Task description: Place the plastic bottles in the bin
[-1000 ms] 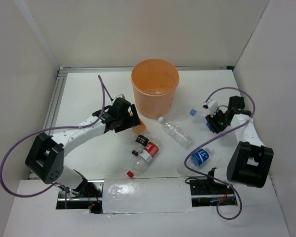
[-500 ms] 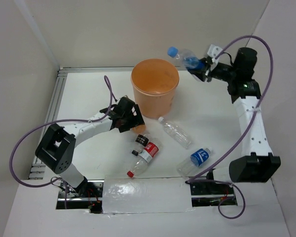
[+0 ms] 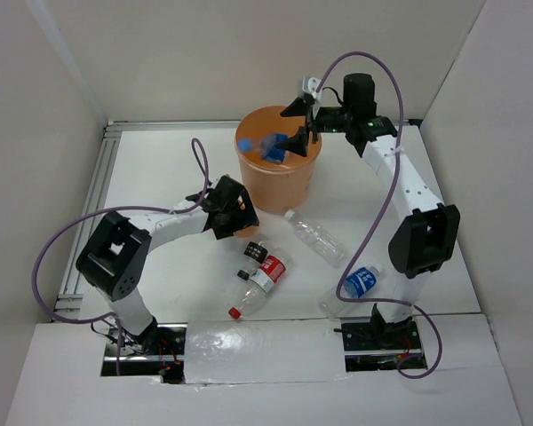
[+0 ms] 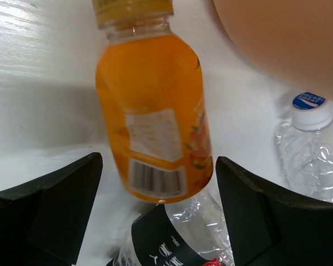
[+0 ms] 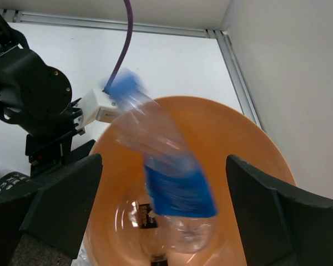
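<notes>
The bin (image 3: pixel 278 169) stands at the back middle of the table. My right gripper (image 3: pixel 298 124) hangs open over its mouth. A blue-labelled bottle (image 3: pixel 272 146), blurred, falls free between the spread fingers (image 5: pixel 175 183) into the bin (image 5: pixel 255 127), where another bottle (image 5: pixel 149 210) lies at the bottom. My left gripper (image 3: pixel 238 216) is low beside the bin's front and open (image 4: pixel 158 172). An orange bottle (image 4: pixel 152 116) lies with its base between the jaws, a gap on each side. A dark-labelled bottle (image 4: pixel 172 238) lies just below it.
On the table lie a clear bottle (image 3: pixel 315 236), a red-labelled bottle (image 3: pixel 265 275), the dark-labelled one (image 3: pixel 253 251) and a second blue-labelled bottle (image 3: pixel 360 282). White walls close in the left, back and right. A metal rail (image 3: pixel 98 195) runs along the left edge.
My right arm lifted the blue-labelled bottle from the table's right side, swung it over the bin and opened; the bottle is dropping. My left gripper edged closer around the orange bottle.
</notes>
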